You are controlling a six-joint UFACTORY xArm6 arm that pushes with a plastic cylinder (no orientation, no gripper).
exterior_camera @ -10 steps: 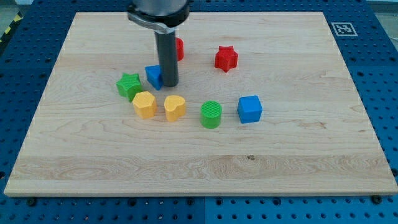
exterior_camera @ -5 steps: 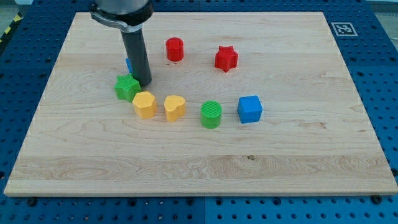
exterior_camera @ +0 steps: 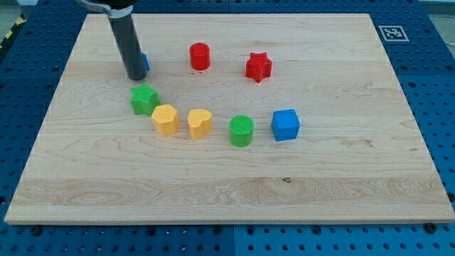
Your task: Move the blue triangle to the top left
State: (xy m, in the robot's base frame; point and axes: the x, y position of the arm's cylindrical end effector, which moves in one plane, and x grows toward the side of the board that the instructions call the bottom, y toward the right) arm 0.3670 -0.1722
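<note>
The blue triangle [exterior_camera: 144, 62] lies in the upper left part of the wooden board [exterior_camera: 234, 178]. Only a sliver of it shows at the rod's right side; the rod hides the rest. My tip [exterior_camera: 134, 78] rests on the board right against the blue triangle, at its lower left. The green star [exterior_camera: 145, 99] sits just below the tip.
A yellow hexagon [exterior_camera: 166, 119], a yellow heart [exterior_camera: 200, 123], a green cylinder [exterior_camera: 242, 131] and a blue cube [exterior_camera: 286, 125] curve across the middle. A red cylinder [exterior_camera: 200, 56] and a red star [exterior_camera: 259, 67] lie above them.
My tip has moved up and to the left, and the blue triangle has gone with it from beside the green star toward the board's top left.
</note>
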